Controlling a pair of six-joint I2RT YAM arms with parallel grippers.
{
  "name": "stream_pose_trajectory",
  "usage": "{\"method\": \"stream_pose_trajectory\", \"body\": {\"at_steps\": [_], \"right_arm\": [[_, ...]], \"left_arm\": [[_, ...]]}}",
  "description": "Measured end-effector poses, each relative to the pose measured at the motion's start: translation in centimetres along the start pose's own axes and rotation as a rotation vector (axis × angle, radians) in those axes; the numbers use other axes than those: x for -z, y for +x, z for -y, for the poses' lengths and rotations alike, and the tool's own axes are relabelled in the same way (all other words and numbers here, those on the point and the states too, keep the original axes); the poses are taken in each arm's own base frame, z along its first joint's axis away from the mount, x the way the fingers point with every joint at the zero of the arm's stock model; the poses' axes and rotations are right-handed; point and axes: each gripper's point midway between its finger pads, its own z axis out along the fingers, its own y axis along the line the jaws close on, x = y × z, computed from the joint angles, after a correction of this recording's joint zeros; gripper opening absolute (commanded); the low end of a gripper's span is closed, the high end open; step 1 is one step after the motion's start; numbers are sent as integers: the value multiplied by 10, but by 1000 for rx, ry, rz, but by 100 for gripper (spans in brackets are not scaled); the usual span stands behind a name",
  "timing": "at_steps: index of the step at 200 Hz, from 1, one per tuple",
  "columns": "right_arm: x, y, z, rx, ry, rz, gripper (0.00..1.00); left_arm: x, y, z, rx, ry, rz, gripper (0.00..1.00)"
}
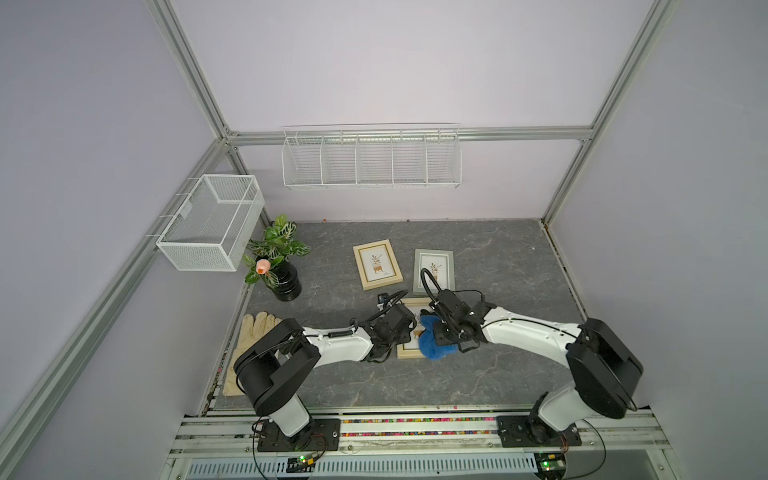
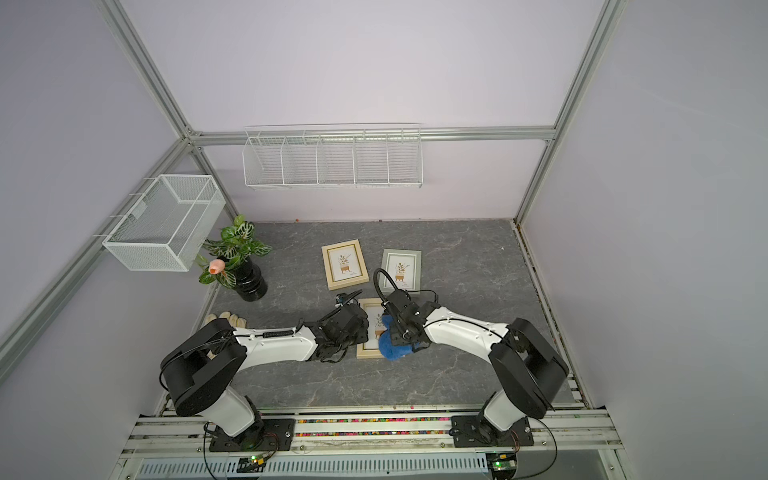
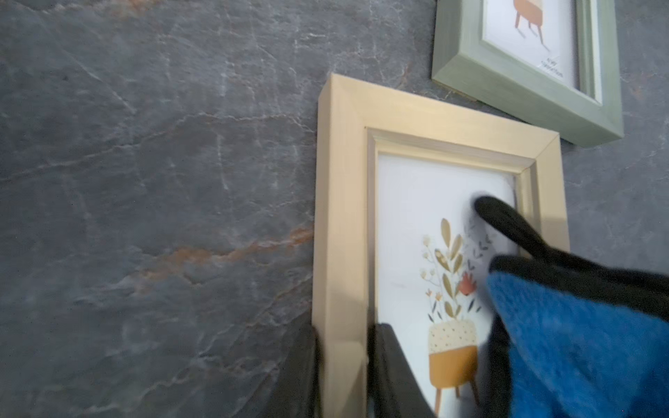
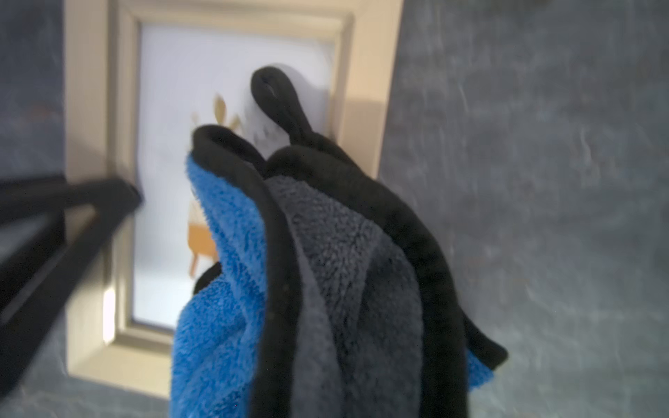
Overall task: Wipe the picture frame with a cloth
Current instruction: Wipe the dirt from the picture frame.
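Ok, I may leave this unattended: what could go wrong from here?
The cloth is bunched, mostly its dark edge near the glass, so wiping may miss much of the picture frame. The left gripper pinches only one side rail; a push could swing it into the green frame nearby.

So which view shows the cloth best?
The right wrist view: the cloth is large there, blue and grey sides, dark edging. The left wrist view catches one blue part; both top views show a small blue bundle.

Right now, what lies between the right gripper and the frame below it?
The blue cloth, held in the right gripper, hangs bunched between it and the frame, covering part of the glass. The right wrist view shows this.
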Motion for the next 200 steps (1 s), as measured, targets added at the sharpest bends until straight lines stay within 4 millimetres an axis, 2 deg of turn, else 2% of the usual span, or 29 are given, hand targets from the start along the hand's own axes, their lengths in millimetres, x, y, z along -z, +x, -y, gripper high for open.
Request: {"method": "stream_pose_trajectory", "body": {"at_steps": [21, 49, 63, 85, 104, 128, 145, 157, 179, 200], "right_arm": [[-2, -4, 1, -17, 10, -19, 7], [-11, -33, -2, -52, 21, -23, 7], [-13, -39, -3, -58, 22, -15, 7], [-12, -32, -7, -53, 17, 4, 7], [-7, -17, -14, -53, 2, 20, 7], [-6, 1, -47, -48, -81, -1, 7], [-8, 3, -67, -63, -141, -5, 7], [-9, 1, -73, -85, -161, -10, 7], [-10, -1, -68, -123, -155, -7, 7], [-8, 0, -40, -169, -120, 14, 7]], "left_arm": [[0, 0, 0, 2, -2, 0, 13], [0, -1, -1, 23, -7, 2, 13], [0, -1, -2, 35, -8, 2, 13], [0, -1, -2, 50, -9, 2, 13], [0, 0, -2, 56, -8, 2, 13], [0, 0, -1, 63, -8, 3, 13], [0, 1, 0, 65, -8, 8, 13], [0, 1, -1, 71, -10, 10, 13], [1, 1, -2, 86, -11, 18, 13], [2, 1, -3, 100, -7, 24, 13]]}}
